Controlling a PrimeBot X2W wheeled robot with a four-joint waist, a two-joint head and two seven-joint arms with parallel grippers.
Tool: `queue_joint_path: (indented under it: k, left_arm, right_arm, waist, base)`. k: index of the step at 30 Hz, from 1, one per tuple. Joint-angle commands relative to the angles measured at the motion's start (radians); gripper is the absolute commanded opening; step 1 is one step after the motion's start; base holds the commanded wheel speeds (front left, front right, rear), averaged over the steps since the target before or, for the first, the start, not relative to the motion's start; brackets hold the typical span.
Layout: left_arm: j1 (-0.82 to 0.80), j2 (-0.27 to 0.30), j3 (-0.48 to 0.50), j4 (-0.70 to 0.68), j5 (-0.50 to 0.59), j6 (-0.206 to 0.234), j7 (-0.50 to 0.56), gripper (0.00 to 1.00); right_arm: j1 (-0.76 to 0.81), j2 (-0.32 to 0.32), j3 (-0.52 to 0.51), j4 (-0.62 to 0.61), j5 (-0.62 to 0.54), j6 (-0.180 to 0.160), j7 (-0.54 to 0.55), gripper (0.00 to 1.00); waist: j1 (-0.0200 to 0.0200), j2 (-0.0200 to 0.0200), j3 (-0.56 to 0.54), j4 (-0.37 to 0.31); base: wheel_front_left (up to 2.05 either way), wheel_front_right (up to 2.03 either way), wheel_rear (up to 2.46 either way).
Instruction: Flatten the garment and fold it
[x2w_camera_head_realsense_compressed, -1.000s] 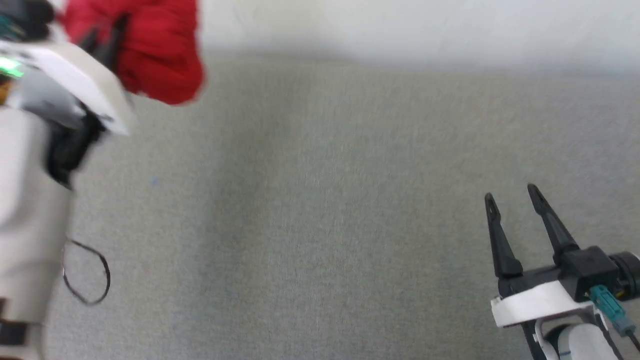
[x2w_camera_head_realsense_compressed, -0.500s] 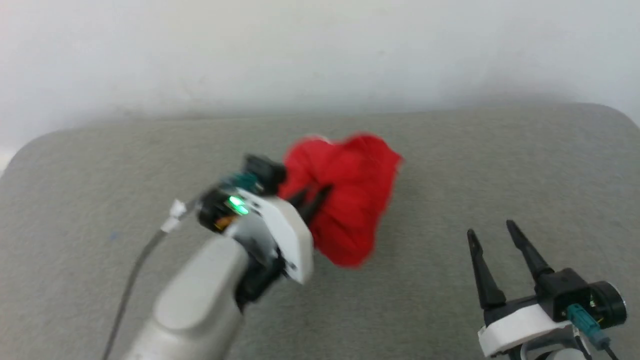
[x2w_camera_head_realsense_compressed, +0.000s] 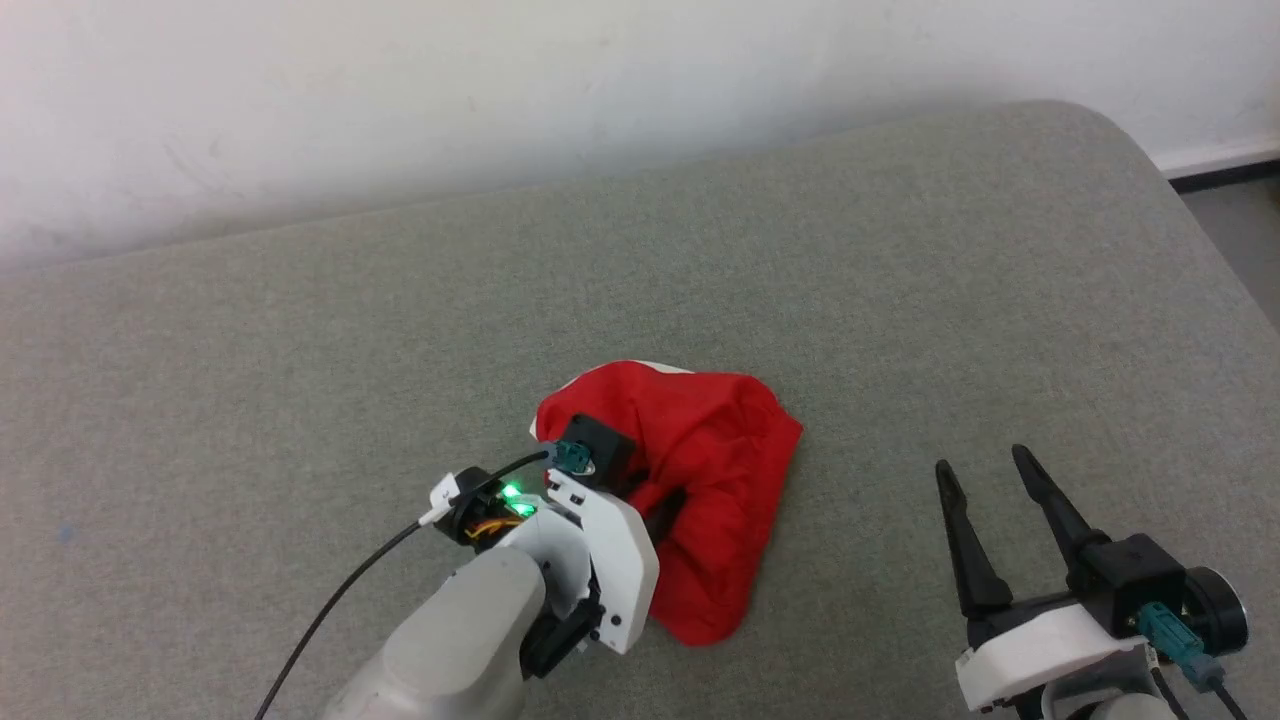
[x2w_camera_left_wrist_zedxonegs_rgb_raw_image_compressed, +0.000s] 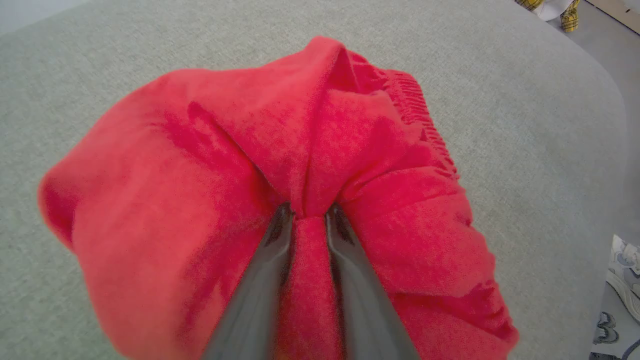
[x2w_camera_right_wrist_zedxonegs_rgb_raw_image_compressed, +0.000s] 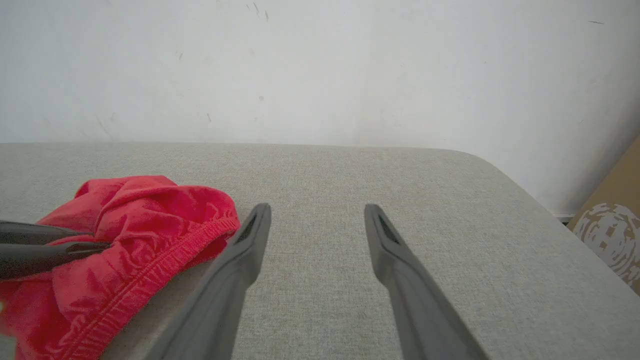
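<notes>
The garment (x2w_camera_head_realsense_compressed: 720, 460) is a crumpled bright red heap lying near the middle of the grey padded surface (x2w_camera_head_realsense_compressed: 300, 350), with a sliver of white edge at its far side. My left gripper (x2w_camera_head_realsense_compressed: 665, 515) reaches into it from the near left. In the left wrist view a bunched fold of the garment (x2w_camera_left_wrist_zedxonegs_rgb_raw_image_compressed: 200, 165) is pinched between the tips of the left gripper (x2w_camera_left_wrist_zedxonegs_rgb_raw_image_compressed: 308, 212), and creases radiate from the pinch. The gathered waistband (x2w_camera_right_wrist_zedxonegs_rgb_raw_image_compressed: 165, 255) faces my right gripper (x2w_camera_right_wrist_zedxonegs_rgb_raw_image_compressed: 317, 210). The right gripper (x2w_camera_head_realsense_compressed: 983, 465) stands open and empty, apart from the cloth on its left.
A white wall (x2w_camera_head_realsense_compressed: 500, 90) runs along the far edge of the surface. The surface's rounded corner (x2w_camera_head_realsense_compressed: 1120, 130) drops to the floor at the right. Shoes (x2w_camera_left_wrist_zedxonegs_rgb_raw_image_compressed: 625, 270) lie on the floor there, and a cardboard box (x2w_camera_right_wrist_zedxonegs_rgb_raw_image_compressed: 610, 220) stands beside the corner. A black cable (x2w_camera_head_realsense_compressed: 340, 600) trails from my left arm.
The head view has swung, so the whole picture shifted. The garment, blurred and hanging from my left gripper before, now rests as a heap on the surface. The right gripper stays open.
</notes>
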Motion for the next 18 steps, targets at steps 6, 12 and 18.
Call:
queue_joint_path:
  k: [6, 12, 18]
  left_arm:
    - [-0.015, -0.015, 0.001, 0.033, 0.002, -0.003, -0.073, 1.0]
    - [0.007, 0.004, 0.027, -0.013, -0.02, 0.004, -0.127, 1.0]
    - [0.076, 0.08, 0.12, -0.144, -0.055, 0.074, -0.234, 1.0]
  right_arm:
    - [-0.009, 0.003, -0.009, 0.026, -0.006, -0.002, -0.012, 1.0]
    - [0.012, 0.003, -0.039, 0.024, -0.029, -0.002, -0.004, 1.0]
    - [0.045, 0.003, -0.064, 0.004, -0.042, -0.002, 0.016, 1.0]
  waist:
    - [-0.0001, -0.0002, -0.039, 0.037]
    - [-0.0001, -0.0002, -0.116, 0.101]
    - [-0.0001, -0.0002, -0.186, 0.164]
  base:
    - [0.0, 0.0, 0.0]
    - [0.0, 0.0, 0.0]
    - [0.0, 0.0, 0.0]
